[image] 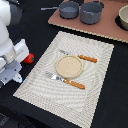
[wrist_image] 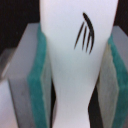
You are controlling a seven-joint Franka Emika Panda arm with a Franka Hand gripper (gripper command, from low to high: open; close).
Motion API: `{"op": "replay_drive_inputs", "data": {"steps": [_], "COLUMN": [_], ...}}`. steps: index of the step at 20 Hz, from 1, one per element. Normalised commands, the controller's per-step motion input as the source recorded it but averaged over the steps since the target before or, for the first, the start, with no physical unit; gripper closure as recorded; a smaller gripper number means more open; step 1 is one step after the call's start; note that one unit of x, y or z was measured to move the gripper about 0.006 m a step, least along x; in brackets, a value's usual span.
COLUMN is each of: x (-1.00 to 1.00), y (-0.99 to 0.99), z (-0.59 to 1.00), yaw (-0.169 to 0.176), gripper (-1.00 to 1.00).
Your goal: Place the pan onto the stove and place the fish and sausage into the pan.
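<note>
My claw point(wrist_image: 70, 75) is clamped on the fish point(wrist_image: 75, 60), teal pads point(wrist_image: 39, 85) pressing both flanks (black fin marks showing). The pan point(image: 69, 9) sits on the stove point(image: 107, 27); the sausage point(image: 29, 58) lies beside my arm.

The exterior view looks down at a steep slant from above the striped beige woven placemat point(image: 67, 67), standing well back; the pinkish-brown flat stove board point(image: 107, 27) lies beyond that placemat, the white robot arm point(image: 7, 40) at the exterior view's left. The wrist view faces along the grey gripper's teal-padded fingers point(wrist_image: 36, 75), very near a white fish-shaped toy point(wrist_image: 75, 60). The exterior view shows this toy only partly.
</note>
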Motion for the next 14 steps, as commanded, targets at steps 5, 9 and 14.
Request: {"op": "replay_drive_inputs", "data": {"steps": [5, 9, 14], "x": [-0.21, 0.01, 0.31], "y": [-0.18, 0.32, 0.81], "z": [1.0, 1.0, 1.0], "yaw": [-0.06, -0.002, 0.0], "gripper": [1.0, 1.0, 1.0]}}
